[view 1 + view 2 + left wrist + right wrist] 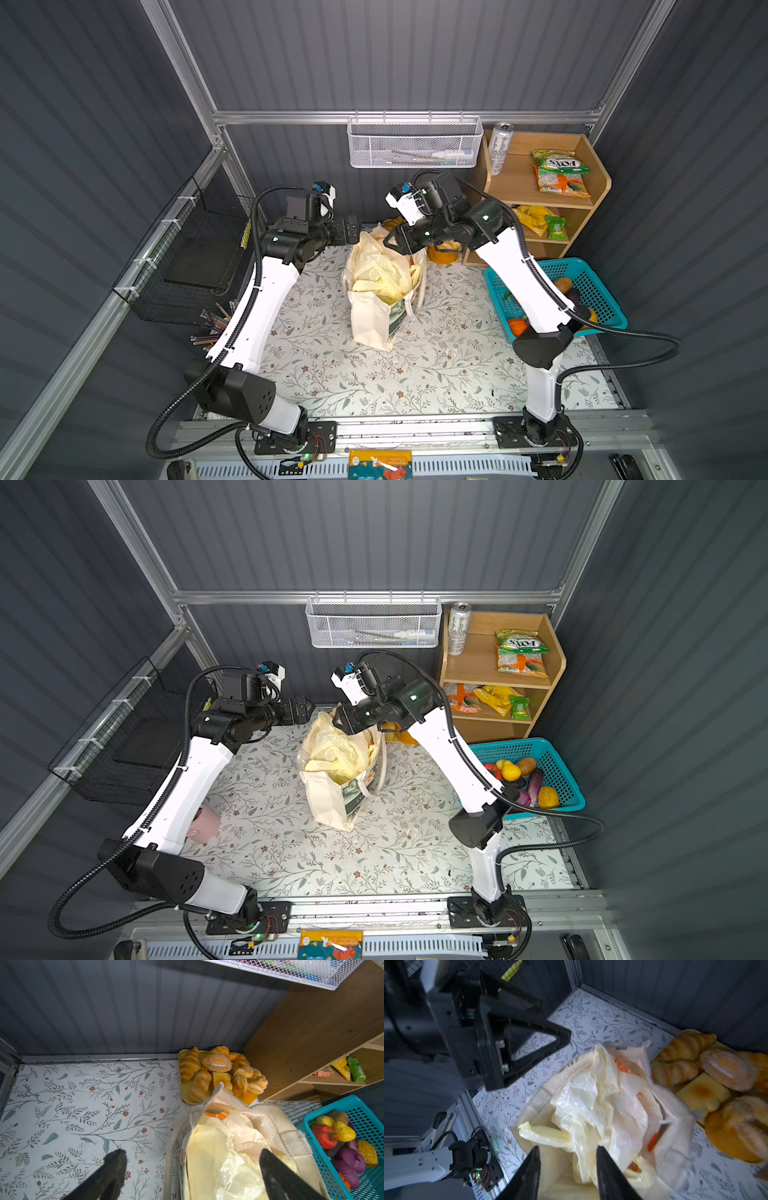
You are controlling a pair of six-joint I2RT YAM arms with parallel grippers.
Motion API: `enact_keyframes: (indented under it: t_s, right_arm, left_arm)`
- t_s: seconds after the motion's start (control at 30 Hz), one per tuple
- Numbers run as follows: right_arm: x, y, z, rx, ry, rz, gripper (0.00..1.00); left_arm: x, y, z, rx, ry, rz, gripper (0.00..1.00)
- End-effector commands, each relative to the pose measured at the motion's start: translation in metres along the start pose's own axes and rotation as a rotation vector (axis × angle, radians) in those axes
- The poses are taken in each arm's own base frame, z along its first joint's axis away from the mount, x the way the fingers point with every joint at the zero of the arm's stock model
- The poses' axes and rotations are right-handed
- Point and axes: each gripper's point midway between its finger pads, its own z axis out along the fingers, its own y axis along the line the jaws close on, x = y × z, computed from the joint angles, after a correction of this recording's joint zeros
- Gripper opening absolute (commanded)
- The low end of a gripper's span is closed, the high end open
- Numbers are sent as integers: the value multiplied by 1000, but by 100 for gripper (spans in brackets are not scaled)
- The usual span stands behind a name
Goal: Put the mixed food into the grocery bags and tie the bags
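Evidently the thin pale-yellow plastic bag (380,270) sits crumpled inside the upright cream canvas tote (370,324), near the table's (415,374) far edge, likely awaiting spreading: the left fingers (116,1161) gape wide at the tote's rim, while the right fingers (533,1167) hang parted just above the plastic, gripping nothing.

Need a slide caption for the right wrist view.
Jaws parted, the right gripper hovers over the pale-yellow plastic bag stuffed in the canvas tote; open left gripper opposite, pastries beside.
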Motion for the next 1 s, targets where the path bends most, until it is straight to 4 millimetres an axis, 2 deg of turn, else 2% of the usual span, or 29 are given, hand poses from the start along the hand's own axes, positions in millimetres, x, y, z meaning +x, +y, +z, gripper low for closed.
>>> enact_keyframes:
  t_s: [0.0,0.1,0.27,0.43,0.53,0.6,0.7,0.97]
  right_arm:
    - [-1,2,44,-85,15,54,44]
    - [14,-7,78,-83,66,81,42]
    - [59,-27,119,-47,187,125,37]
    - [96,-42,144,-21,273,166,37]
    - [107,-47,150,-8,306,186,37]
    - [105,-46,147,-7,304,187,38]
    - [86,-38,130,-21,255,169,42]
    - [12,-5,51,-75,48,99,50]
  left_arm:
    - [2,4,1,-9,1,-19,100]
    - [1,7,-1,-29,-17,-31,100]
    - [-3,9,-6,-43,-47,-46,100]
    - [-5,9,-8,-43,-53,-46,100]
    - [-5,8,-9,-38,-55,-46,100]
    - [-6,7,-9,-34,-55,-48,100]
    - [-8,5,-10,-27,-54,-47,100]
    - [-9,4,-11,-21,-45,-32,100]
